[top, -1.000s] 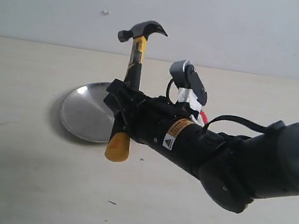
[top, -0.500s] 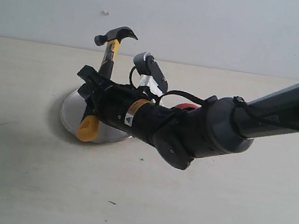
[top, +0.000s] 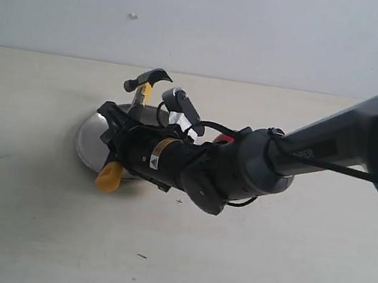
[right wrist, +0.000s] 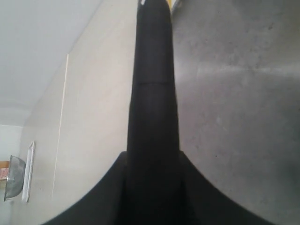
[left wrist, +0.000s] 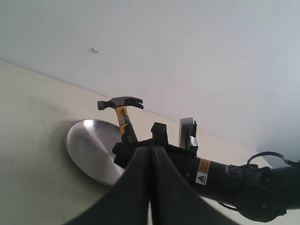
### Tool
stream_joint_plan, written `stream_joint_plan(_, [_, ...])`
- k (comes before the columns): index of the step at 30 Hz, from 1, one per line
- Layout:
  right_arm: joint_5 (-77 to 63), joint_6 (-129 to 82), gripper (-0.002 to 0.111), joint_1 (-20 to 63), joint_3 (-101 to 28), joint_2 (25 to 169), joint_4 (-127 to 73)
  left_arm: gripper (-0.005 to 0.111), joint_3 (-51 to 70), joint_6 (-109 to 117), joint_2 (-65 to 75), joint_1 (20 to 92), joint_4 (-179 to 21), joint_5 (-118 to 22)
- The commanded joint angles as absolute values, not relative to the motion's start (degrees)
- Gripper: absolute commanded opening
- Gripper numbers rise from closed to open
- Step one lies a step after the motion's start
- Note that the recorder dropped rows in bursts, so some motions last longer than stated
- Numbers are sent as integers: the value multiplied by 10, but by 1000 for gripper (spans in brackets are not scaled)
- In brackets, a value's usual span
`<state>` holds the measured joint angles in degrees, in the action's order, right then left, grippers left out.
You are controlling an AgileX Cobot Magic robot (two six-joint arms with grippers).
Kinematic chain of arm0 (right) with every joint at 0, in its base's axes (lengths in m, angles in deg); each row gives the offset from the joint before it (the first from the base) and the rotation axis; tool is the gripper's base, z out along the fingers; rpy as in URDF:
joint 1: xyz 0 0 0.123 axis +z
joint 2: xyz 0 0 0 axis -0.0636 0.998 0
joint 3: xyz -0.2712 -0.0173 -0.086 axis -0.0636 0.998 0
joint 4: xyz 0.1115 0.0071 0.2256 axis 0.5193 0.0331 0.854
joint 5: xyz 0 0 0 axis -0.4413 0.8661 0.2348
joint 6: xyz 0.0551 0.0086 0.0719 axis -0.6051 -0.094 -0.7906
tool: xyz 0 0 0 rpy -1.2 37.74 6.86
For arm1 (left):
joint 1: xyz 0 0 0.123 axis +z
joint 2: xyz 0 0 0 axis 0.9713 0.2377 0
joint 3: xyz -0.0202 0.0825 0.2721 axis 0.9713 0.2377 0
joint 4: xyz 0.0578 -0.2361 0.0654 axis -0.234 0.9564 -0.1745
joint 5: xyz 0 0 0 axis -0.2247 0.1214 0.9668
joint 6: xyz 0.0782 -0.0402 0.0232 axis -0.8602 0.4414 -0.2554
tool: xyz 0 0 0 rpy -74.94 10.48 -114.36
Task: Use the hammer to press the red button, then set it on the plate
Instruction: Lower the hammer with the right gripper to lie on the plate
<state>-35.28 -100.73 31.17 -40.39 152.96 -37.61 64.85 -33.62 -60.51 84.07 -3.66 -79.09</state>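
silver plate (top: 91,143) is now sitting just under the right fingers (top: 115,116), which are staying clamped on the hammer (top: 142,92) and bringing it down, away from the red button (top: 224,139) behind them. letting go is likely coming next. left fingers (left wrist: 136,187) are pressing together.

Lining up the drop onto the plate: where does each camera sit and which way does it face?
Exterior: off the arms, facing the wall across the table; shows the right arm holding the hammer over the plate.
Left wrist: behind the shut left gripper, looking at the same hammer and plate.
Right wrist: along the right gripper, down onto that plate.
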Motion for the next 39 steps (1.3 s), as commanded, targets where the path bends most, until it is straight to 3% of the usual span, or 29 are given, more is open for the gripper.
stream_joint_plan(1, [-397, -992, 0, 310, -414, 1529, -361, 0, 650, -338, -608, 843, -36, -792])
stream_joint_plan(16, [-319, -1045, 1, 310, -487, 1561, -420, 0, 650, -338, -608, 843, -36, -792])
stream_joint_plan(39, [-254, -1088, 47, 310, -487, 1561, -450, 0, 650, -338, -608, 843, -36, -792])
